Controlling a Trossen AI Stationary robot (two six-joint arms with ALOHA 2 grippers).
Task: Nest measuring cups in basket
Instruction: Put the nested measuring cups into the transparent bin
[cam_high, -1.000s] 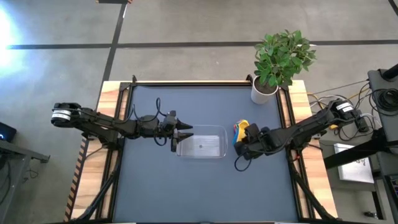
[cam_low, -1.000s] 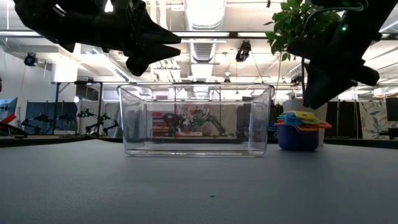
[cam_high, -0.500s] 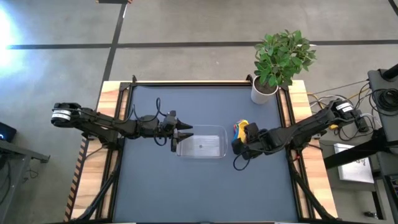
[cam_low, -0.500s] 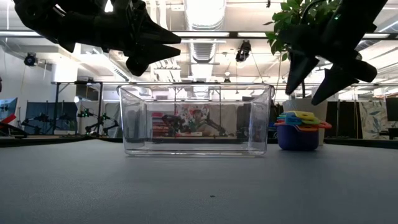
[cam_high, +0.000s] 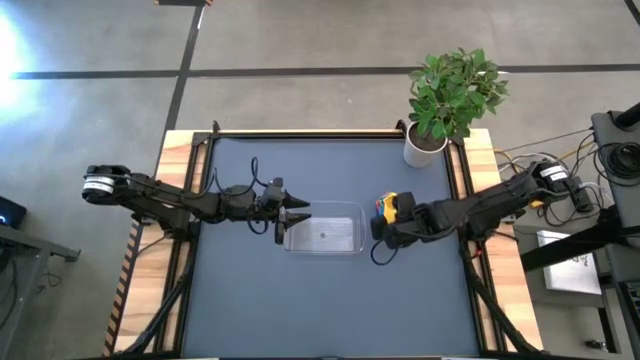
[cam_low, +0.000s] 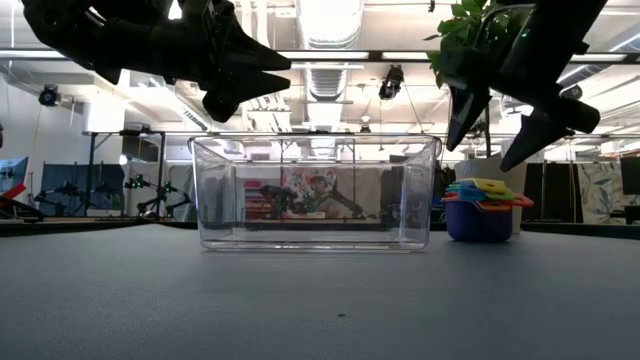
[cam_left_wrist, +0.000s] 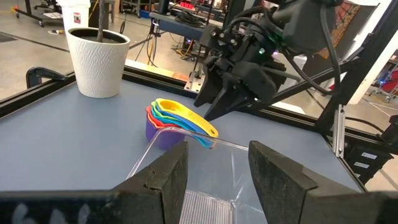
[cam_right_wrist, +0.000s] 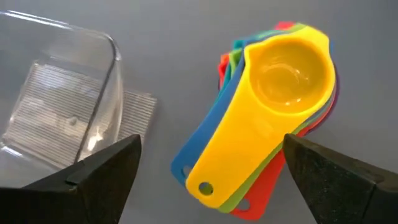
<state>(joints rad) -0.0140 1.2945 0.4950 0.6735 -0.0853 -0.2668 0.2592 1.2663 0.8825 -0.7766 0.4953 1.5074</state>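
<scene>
The measuring cups (cam_right_wrist: 273, 106) sit nested in one stack on the dark mat, just right of the basket. The yellow cup is on top, and the handles fan toward the basket. They also show as a stack (cam_low: 483, 210), (cam_high: 385, 207), (cam_left_wrist: 177, 121). The basket (cam_high: 322, 230), (cam_low: 315, 190) is clear plastic and stands on its flat bottom at mid-table. My right gripper (cam_low: 497, 125), (cam_right_wrist: 211, 180) hangs open above the cups, tilted down, touching nothing. My left gripper (cam_high: 297, 212), (cam_left_wrist: 217, 177) hovers open and about level above the basket's left end.
A white pot (cam_high: 424, 148) with a green plant stands at the table's far right corner, behind the cups. Black rails frame the mat (cam_high: 300, 300), with bare mat in front of the basket. Lab benches and gear fill the room beyond the far edge.
My right gripper has opened from nearly shut to wide above the cup stack and rolled a little at the wrist. The cups and the basket have stayed put.
</scene>
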